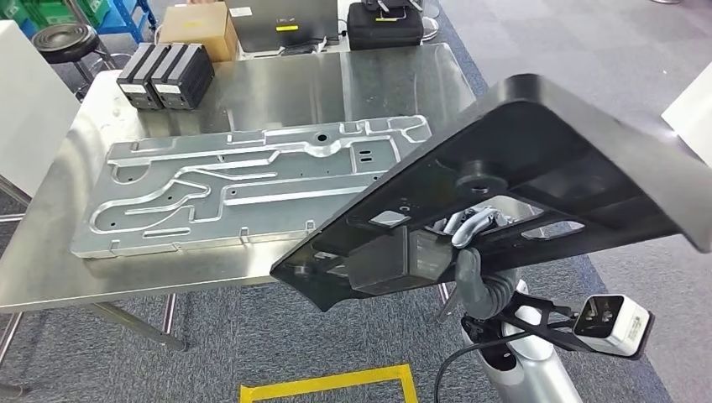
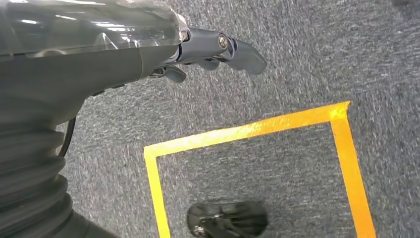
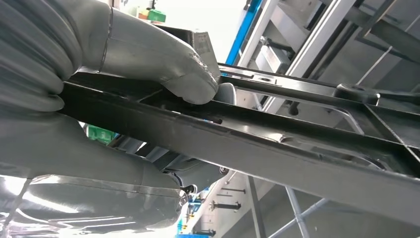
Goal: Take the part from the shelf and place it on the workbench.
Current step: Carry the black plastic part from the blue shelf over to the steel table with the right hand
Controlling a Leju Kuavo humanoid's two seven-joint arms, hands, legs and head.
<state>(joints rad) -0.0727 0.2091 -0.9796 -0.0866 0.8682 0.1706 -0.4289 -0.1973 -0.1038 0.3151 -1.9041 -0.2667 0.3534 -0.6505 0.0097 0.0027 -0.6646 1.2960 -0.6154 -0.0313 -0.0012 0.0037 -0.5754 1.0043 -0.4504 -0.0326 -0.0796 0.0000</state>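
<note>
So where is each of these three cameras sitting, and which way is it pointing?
Head view: high on the body, looking down at the metal workbench; right hand under the black part.
Left wrist view: behind the left hand, facing carpet and yellow tape.
Right wrist view: behind the right hand, against the part.
Shared by head and right wrist: the part.

A stamped metal plate (image 1: 252, 189) covers the workbench (image 1: 395, 80) middle; black boxes (image 1: 165, 75) crowd its far-left corner.

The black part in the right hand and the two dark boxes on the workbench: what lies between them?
In the head view, a stamped metal plate lies on the workbench between the black part and the dark boxes.
</note>
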